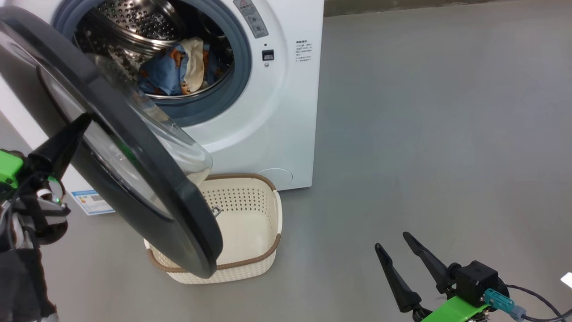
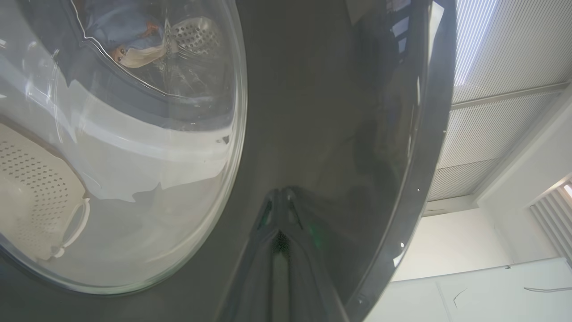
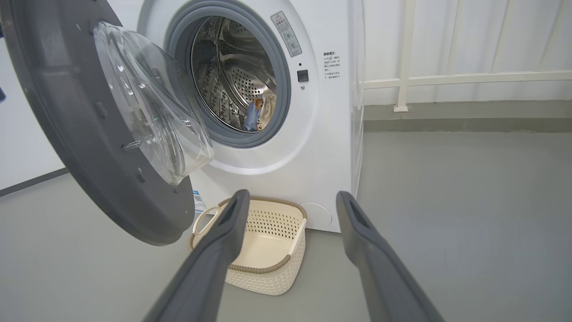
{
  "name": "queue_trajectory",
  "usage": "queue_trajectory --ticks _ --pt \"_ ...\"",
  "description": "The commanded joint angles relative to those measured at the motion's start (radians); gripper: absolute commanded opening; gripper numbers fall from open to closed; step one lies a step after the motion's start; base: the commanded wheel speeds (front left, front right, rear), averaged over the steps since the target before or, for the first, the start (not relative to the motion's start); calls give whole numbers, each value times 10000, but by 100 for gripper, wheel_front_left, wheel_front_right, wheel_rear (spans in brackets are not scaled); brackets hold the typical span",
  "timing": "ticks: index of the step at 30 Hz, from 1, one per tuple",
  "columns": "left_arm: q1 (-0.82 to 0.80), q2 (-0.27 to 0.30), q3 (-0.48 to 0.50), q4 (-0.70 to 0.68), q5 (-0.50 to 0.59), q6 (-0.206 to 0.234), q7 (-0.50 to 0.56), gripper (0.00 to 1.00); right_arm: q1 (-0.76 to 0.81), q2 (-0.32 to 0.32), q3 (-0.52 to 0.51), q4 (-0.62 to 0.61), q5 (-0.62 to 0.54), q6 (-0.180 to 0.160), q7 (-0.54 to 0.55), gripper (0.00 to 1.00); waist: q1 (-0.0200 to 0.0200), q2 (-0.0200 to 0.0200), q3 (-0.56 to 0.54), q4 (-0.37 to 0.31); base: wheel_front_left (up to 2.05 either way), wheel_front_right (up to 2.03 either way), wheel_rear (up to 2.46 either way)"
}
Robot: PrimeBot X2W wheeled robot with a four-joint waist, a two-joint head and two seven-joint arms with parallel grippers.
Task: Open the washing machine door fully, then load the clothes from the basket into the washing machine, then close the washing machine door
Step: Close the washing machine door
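The washing machine (image 1: 286,112) stands with its door (image 1: 147,179) swung partway out over the basket (image 1: 263,259), which holds nothing. The clothes (image 1: 178,67) lie in the steel drum, blue with a cream patch. My left gripper (image 1: 81,124) is shut, its tips pressed against the door's dark outer face (image 2: 313,112); the left wrist view shows the shut gripper (image 2: 279,194), with clothes (image 2: 129,40) and basket (image 2: 35,192) seen through the glass. My right gripper (image 1: 393,240) stands open over the floor, right of the basket. The right wrist view shows the open gripper (image 3: 292,197), door (image 3: 67,112), basket (image 3: 268,268) and clothes (image 3: 257,114).
Grey floor (image 1: 424,134) stretches wide to the right of the machine. A blue label sticker (image 1: 91,201) sits low on the machine's front behind the door. A white railing (image 3: 447,80) runs along the wall to the machine's right.
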Motion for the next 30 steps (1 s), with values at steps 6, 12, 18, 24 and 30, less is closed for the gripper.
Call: queue_trajectory --ticks 6,12,18,24,30 --pt "-744 151 75 481 -38 -511 -338 0 -5 -163 233 -278 -56 16 -49 100 0 0 -138 -161 0 0 0" --pt "-918 257 131 997 69 -802 -663 0 57 -167 212 -289 -51 16 -49 100 0 0 -180 -198 0 0 0" --pt "-808 658 -205 1285 851 -1114 -1077 0 236 -69 101 -291 -87 16 -49 100 0 0 -237 63 0 0 0" --pt "-597 923 -730 1306 1739 -1512 -1550 0 326 -40 19 -330 -120 16 -49 100 0 0 -288 538 0 0 0" --pt "-291 1030 -1293 914 2741 -1946 -2403 99 572 -70 -210 -423 -175 16 -49 100 0 0 -362 1100 0 0 0"
